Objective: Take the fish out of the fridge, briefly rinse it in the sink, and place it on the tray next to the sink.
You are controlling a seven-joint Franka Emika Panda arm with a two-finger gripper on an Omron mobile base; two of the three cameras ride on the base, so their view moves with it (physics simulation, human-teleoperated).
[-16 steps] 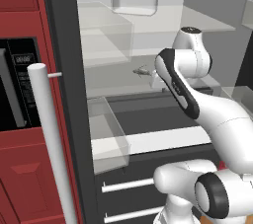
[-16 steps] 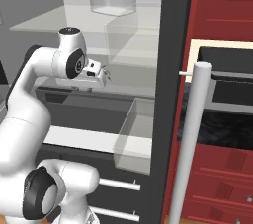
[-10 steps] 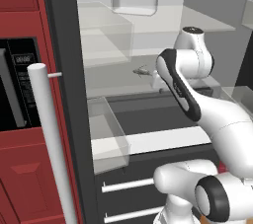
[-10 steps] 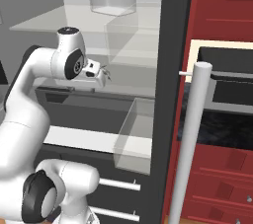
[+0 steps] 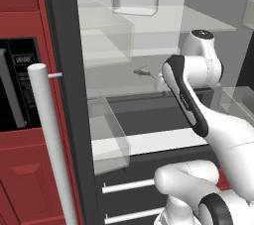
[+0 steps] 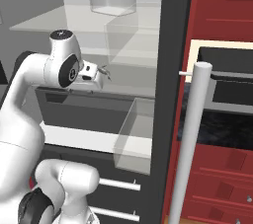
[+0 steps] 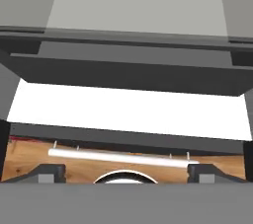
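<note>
You see the fish (image 5: 142, 72) lying on a glass shelf (image 5: 119, 87) in the open fridge (image 5: 64, 95), some way beyond your end effector (image 6: 103, 72); whether it's open, you cannot tell.

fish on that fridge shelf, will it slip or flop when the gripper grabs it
The fish looks slim and small, so probably light. Its thin tail may offer little grip. Lying on a smooth glass shelf, it could slide if nudged. Stiffness can't be judged.

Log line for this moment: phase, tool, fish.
phase: drawing back from open fridge | tool: in front of the middle glass shelf, away from fish, jaw state unclear | fish: lying on shelf, not gripped
</note>
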